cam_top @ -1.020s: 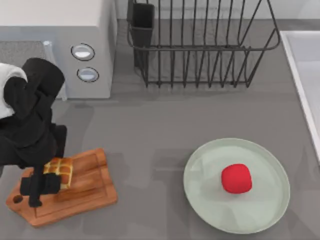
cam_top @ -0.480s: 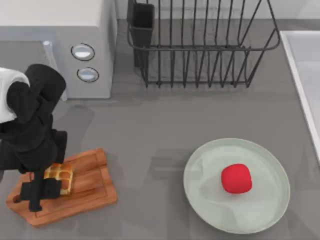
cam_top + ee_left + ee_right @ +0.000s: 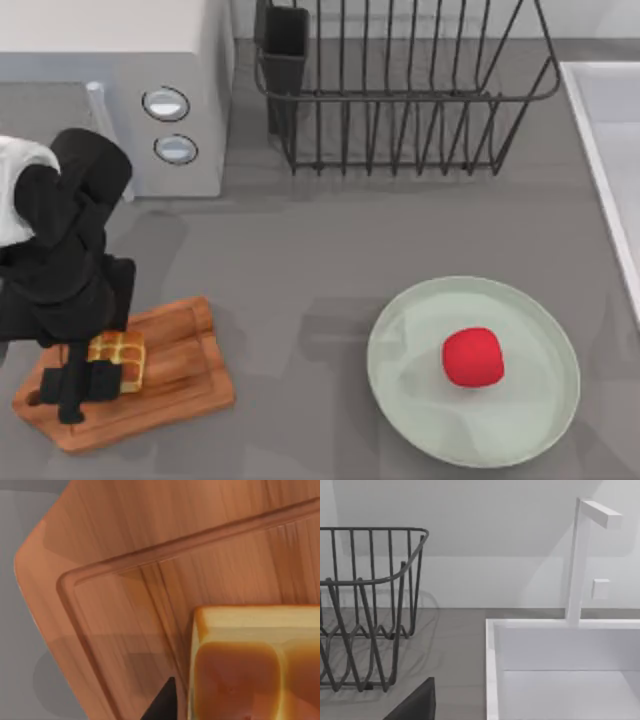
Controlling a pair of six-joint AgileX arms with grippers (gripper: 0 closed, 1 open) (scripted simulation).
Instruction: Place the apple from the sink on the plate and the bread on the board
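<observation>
The red apple (image 3: 472, 357) lies on the pale green plate (image 3: 520, 425) at the front right. At the front left, my left gripper (image 3: 88, 384) is low over the wooden board (image 3: 180, 375) and starting to open around the golden bread (image 3: 120, 358). In the left wrist view the bread (image 3: 250, 665) sits on or just above the board (image 3: 150, 555), inside its groove, with one dark fingertip (image 3: 165, 705) at its side. The sink (image 3: 600, 140) runs along the right edge. A dark part of my right gripper (image 3: 417, 702) shows near the sink's rim (image 3: 492, 670).
A black wire dish rack (image 3: 400, 90) stands at the back centre and a grey microwave (image 3: 120, 90) at the back left. A white tap (image 3: 577, 560) rises behind the sink. Bare grey counter lies between board and plate.
My left gripper has carried the bread a little toward the front and down onto the board. Apple and plate have not moved.
</observation>
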